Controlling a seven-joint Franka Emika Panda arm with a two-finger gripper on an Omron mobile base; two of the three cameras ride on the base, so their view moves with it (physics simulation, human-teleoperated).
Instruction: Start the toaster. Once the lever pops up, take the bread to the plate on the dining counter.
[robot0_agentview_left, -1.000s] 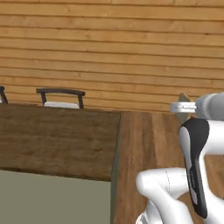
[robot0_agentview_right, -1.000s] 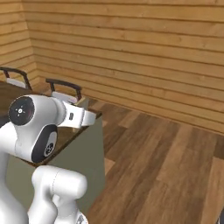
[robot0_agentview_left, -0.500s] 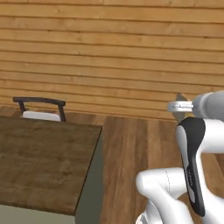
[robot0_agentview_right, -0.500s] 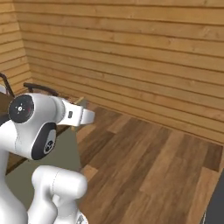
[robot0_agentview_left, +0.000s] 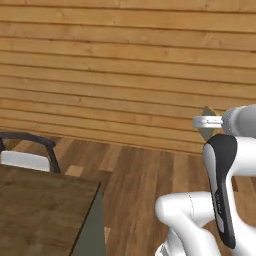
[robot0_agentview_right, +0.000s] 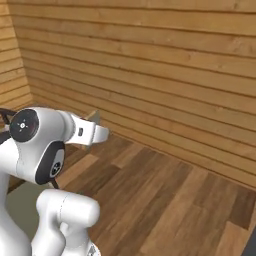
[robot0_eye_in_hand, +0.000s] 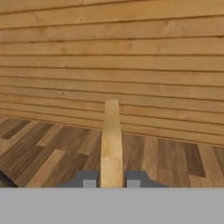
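— While you stand there, what does the room look like?
— Pale wooden planks run across the wall (robot0_agentview_left: 115, 75), and the floor (robot0_agentview_right: 165, 200) is brown boards. At the lower left of the left base view sits the corner of a dark wood-grain surface (robot0_agentview_left: 40, 210), with a dark-framed, white-seated stool (robot0_agentview_left: 27, 150) just behind it.
— And the fingers?
— The fingers (robot0_eye_in_hand: 111, 178) are closed tight on the bread (robot0_eye_in_hand: 111, 140), which stands edge-on between them, a thin tan slice reaching out ahead of the tips.
— Where is the bread relative to the room?
— Held up in the air at the arm's end, over the floor, well apart from the surface. From the right base view its corner (robot0_agentview_right: 94, 118) pokes up above the wrist.
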